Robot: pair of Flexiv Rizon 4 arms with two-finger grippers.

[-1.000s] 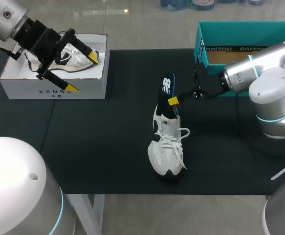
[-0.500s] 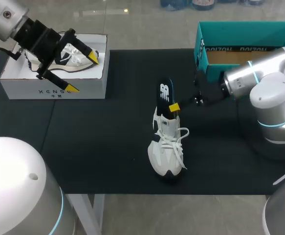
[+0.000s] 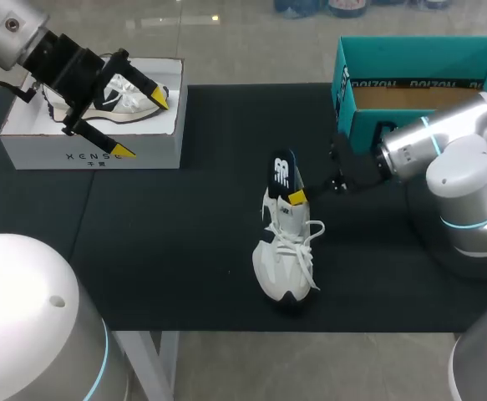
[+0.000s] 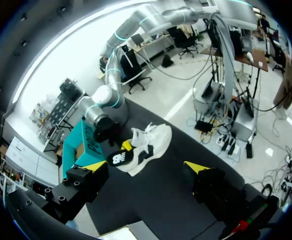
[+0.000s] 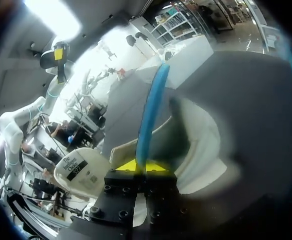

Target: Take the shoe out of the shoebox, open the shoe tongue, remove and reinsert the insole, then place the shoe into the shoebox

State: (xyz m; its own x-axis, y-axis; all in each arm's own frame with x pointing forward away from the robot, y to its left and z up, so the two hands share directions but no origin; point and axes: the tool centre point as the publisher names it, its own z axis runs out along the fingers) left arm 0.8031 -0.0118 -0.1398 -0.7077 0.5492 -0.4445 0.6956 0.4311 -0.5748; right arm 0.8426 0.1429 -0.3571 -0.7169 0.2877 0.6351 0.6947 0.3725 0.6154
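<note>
Standing on the black bench (image 3: pixel 185 251), the white shoe (image 3: pixel 286 251) points its toe toward the near edge and sits well apart from both boxes. The dark insole (image 3: pixel 283 171) rises upright from the shoe's opening, its lower end inside. The right jaws are clenched on the insole; in the right wrist view its blue edge (image 5: pixel 151 110) runs between the yellow tips. The left jaws are released and spread wide above the white shoebox (image 3: pixel 26 142), which holds a second shoe (image 3: pixel 126 92). The teal shoebox (image 3: pixel 343 75) stands at the far right corner, behind the right arm (image 3: pixel 443 142).
</note>
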